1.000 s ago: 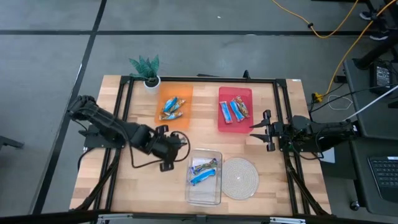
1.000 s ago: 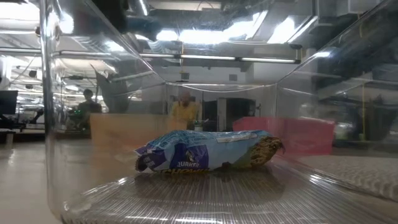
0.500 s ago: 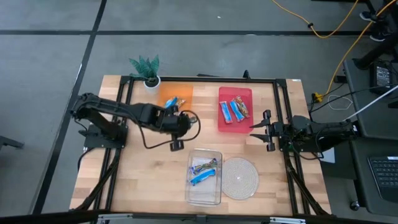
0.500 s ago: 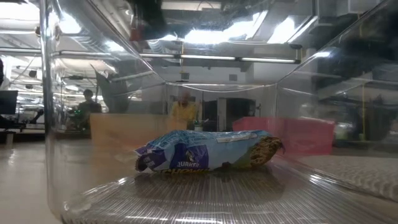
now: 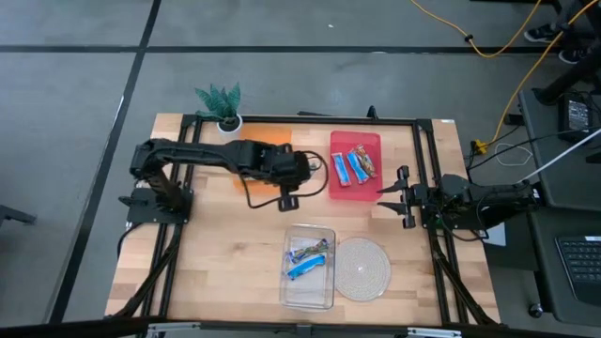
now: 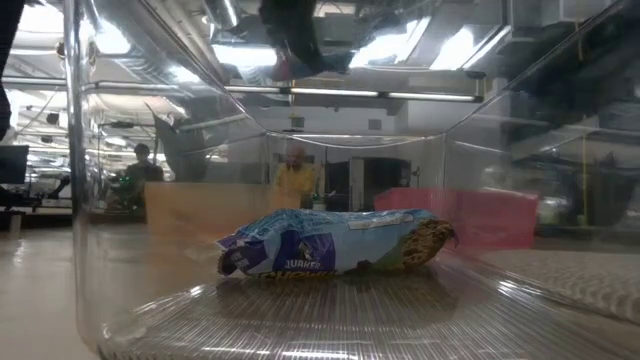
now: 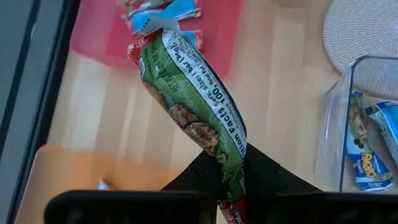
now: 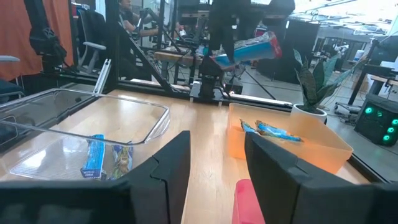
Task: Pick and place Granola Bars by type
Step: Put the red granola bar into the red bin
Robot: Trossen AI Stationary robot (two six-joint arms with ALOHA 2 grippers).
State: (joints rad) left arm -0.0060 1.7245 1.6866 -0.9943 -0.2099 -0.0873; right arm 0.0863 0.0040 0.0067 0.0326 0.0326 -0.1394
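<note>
In left claw [image 7: 225, 177]: green-labelled bar [image 7: 189, 99]

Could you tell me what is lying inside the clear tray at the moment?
The clear tray holds granola bars in blue wrappers; the high view shows two or three, bunched together. In the low view the front bar hides whatever lies behind it.

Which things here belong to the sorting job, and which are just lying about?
Job: granola bar held by the left gripper; bars in the clear tray, orange tray and red tray.
Lying about: potted plant, woven mat.
</note>
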